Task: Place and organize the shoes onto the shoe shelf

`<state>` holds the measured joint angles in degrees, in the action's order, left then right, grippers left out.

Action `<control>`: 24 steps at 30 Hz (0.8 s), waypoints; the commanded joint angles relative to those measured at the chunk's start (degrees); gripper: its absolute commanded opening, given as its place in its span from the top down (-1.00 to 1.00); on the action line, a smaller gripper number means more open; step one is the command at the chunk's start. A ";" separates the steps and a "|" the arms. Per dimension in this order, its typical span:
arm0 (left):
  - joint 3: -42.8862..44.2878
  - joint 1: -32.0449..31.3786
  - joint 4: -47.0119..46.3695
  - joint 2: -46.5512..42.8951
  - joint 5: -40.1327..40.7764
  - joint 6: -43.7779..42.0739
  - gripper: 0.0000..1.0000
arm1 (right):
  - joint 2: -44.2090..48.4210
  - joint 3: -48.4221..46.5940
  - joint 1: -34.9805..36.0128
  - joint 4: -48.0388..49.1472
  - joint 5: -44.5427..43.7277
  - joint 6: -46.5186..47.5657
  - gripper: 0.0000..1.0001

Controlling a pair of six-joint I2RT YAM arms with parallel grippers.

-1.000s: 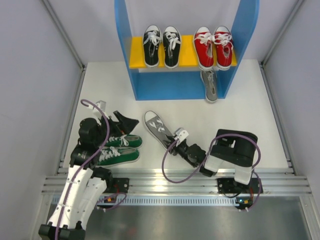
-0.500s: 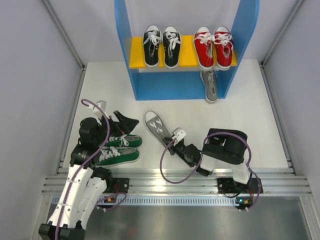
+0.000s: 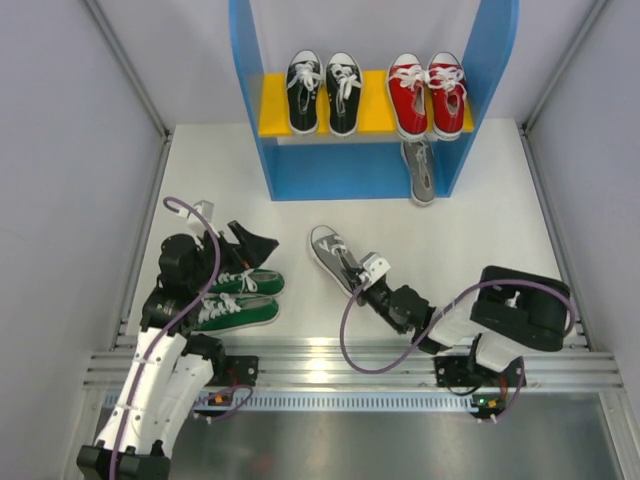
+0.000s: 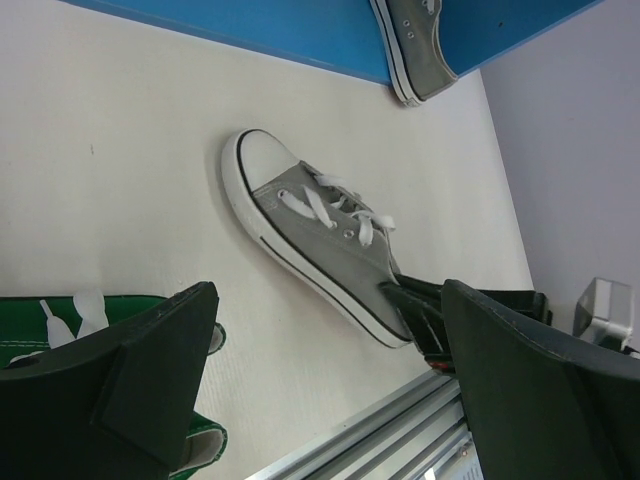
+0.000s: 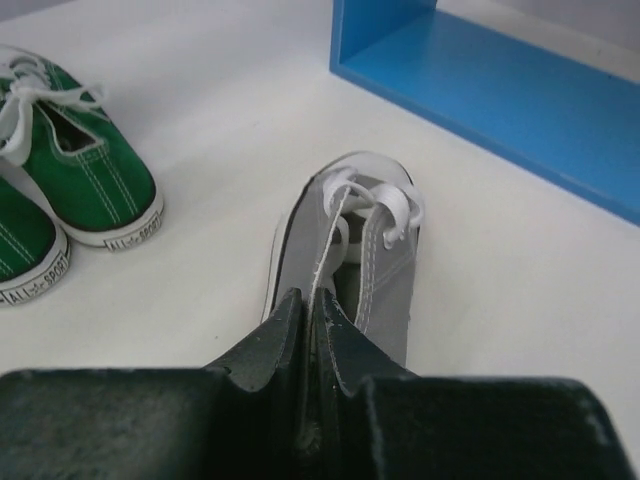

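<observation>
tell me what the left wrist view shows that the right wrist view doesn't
Only the left wrist: the second grey shoe resting on the shelf, and the loose grey shoe seen side-on, full length.

Only the right wrist: the heel labels of the green shoes, and a look from behind into the loose grey shoe's opening.

Both: that grey shoe with the right end effector shut on its heel, the green shoes, the blue shelf base, and the white table.
</observation>
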<state>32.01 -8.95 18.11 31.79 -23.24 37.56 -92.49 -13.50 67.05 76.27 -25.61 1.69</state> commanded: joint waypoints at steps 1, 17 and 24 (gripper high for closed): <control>1.21 -0.10 -2.11 0.20 -0.57 -0.38 -0.97 | 7.47 0.22 -1.30 3.63 -2.78 4.72 1.00; 1.04 -0.02 -2.64 1.17 -0.92 -0.03 -0.97 | 18.76 -2.14 -13.50 2.29 -6.92 15.62 1.00; 1.21 -0.01 -2.73 0.82 -1.10 -0.03 -0.97 | 6.37 -12.49 -23.18 7.13 -2.88 13.60 1.00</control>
<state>32.01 -8.95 18.09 32.80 -23.33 37.58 -83.53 -19.51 46.92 70.52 -31.35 15.29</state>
